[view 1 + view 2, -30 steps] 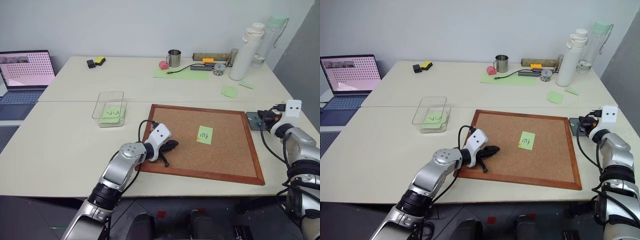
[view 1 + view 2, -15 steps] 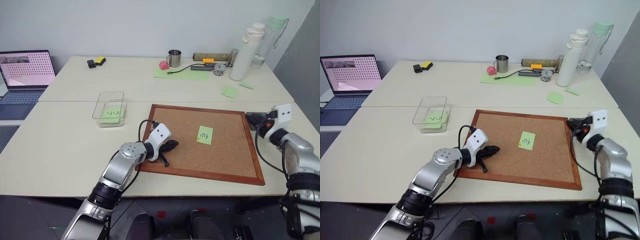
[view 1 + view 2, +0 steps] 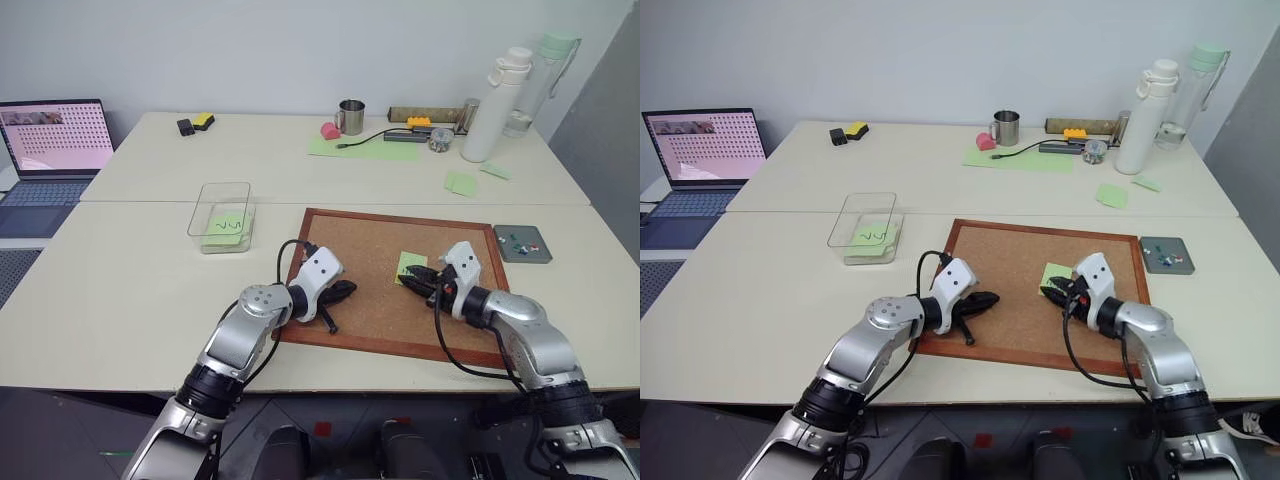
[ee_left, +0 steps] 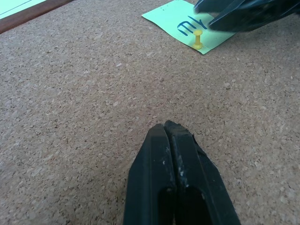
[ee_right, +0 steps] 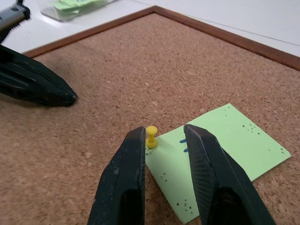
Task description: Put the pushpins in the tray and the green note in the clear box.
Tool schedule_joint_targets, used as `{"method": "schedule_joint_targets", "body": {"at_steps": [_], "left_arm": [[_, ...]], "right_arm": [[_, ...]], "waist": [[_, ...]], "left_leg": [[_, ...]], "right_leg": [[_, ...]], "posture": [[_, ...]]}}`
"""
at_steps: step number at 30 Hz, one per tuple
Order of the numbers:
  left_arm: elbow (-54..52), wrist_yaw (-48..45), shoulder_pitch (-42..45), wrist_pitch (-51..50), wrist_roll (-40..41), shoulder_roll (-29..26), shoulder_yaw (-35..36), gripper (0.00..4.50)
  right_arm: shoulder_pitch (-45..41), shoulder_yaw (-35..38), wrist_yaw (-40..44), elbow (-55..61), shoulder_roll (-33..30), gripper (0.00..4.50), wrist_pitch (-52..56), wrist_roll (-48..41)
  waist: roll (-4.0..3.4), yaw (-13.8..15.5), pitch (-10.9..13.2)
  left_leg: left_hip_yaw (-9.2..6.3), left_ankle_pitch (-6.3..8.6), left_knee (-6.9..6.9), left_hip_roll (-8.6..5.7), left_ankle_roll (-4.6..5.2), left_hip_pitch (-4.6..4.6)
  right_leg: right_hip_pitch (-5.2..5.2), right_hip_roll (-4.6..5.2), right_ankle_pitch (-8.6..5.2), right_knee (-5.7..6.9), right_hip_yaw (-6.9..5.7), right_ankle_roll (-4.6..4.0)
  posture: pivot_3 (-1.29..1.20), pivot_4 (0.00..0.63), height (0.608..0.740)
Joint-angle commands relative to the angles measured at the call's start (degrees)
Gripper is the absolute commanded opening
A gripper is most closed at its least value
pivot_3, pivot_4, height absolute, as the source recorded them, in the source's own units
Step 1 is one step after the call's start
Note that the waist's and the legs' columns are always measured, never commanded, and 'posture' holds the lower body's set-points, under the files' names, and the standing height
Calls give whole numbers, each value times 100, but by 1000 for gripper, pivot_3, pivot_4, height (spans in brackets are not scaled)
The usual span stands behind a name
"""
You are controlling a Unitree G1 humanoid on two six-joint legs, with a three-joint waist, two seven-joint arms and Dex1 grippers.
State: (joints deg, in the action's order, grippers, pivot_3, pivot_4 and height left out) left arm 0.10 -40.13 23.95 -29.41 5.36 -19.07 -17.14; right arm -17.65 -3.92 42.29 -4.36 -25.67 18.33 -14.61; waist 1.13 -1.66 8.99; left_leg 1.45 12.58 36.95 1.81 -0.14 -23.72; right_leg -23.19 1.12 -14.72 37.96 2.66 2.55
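Pale walls stand behind a cream table (image 3: 140,280), on which a wood-framed cork board (image 3: 360,250) is laid; this board is taken as the landmark for everything else.

Near the board's middle, the green note (image 5: 220,140) is pinned flat by a yellow pushpin (image 5: 151,137) stuck upright through one corner, just beside a dark handwritten mark. The right claw (image 5: 161,140) is held low over that corner, its fingers parted narrowly with the pin's head seen between their tips; whether the pin is touched cannot be told, and nothing is gripped. The left claw (image 4: 168,133) is rested near the board's left edge, its two fingers pressed fully together and empty, pointed across the cork toward the note.

Just off the board's right edge, the small grey tray (image 3: 521,243) is set on the table, with a few tiny pushpins (image 3: 515,239) seen inside it. Off the board's far left corner, the clear box (image 3: 222,216) is placed, and a light green note (image 3: 226,228) with a scribble is seen lying in it.

Farther beyond the board, a metal mug (image 3: 348,116) and a white bottle (image 3: 492,104) are found, and a laptop (image 3: 52,150) is open far to the left.
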Motion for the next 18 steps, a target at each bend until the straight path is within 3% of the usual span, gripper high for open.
{"method": "schedule_joint_targets", "body": {"at_steps": [1,13,18], "left_arm": [[158,12,-125,-130,-103,-89,-61,0],[74,69,-195,-190,-90,-122,-15,0],[81,80,-191,-190,-91,-123,-8,0]], "right_arm": [[-184,-54,23,-93,95,1327,-187,80],[-518,-184,58,-729,374,1327,-333,270],[-554,-180,83,-816,408,458,-396,279]], "waist": [[0,0,0],[0,-15,0],[0,-16,0]], "left_leg": [[0,0,0,0,0,0],[0,0,0,1,0,2],[-1,0,0,1,0,2]], "right_leg": [[0,0,0,0,0,0],[0,-1,0,2,1,0],[0,-1,1,2,1,-1]], "posture": [[0,150,740],[0,150,740],[0,150,740]]}}
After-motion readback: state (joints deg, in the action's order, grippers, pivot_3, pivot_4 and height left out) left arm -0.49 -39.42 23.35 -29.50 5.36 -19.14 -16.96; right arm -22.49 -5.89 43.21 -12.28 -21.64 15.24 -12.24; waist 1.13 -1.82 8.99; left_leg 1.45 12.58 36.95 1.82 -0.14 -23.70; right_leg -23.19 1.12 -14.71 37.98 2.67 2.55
